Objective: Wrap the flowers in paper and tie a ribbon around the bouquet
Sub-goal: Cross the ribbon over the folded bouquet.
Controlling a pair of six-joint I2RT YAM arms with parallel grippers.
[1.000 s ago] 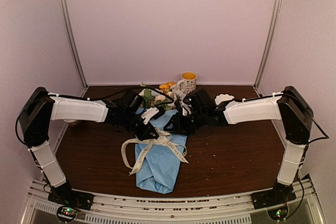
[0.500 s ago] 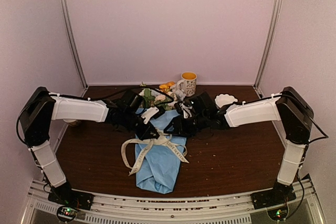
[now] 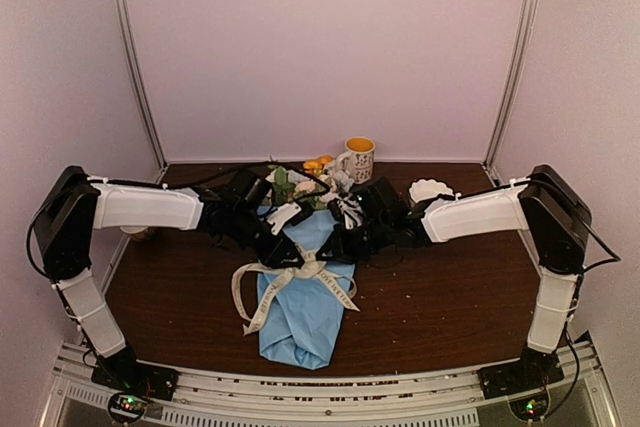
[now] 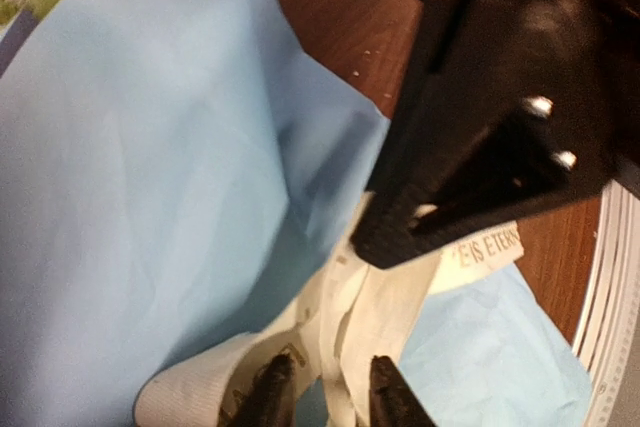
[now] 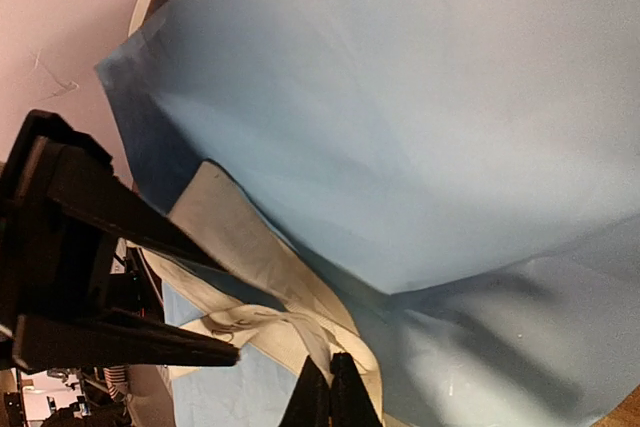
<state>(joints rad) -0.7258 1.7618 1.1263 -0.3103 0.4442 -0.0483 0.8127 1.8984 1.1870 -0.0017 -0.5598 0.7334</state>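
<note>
Right pincer [image 5: 325,387] clamps cream lettered fabric ribbon [image 5: 260,252], left pincer [image 4: 325,397] narrowly open astride it; one-sided pull risks dragging light-blue paper bouquet [image 3: 300,322]

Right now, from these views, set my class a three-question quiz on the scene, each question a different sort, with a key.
1. True or false: the right fingers are closed on the ribbon.
2. What stands beyond the bouquet, near the back wall? A) mug B) scissors C) vase
3. Fill in: the paper shows its light ____ side outward.
Key: 1 true; 2 A; 3 blue.
</note>
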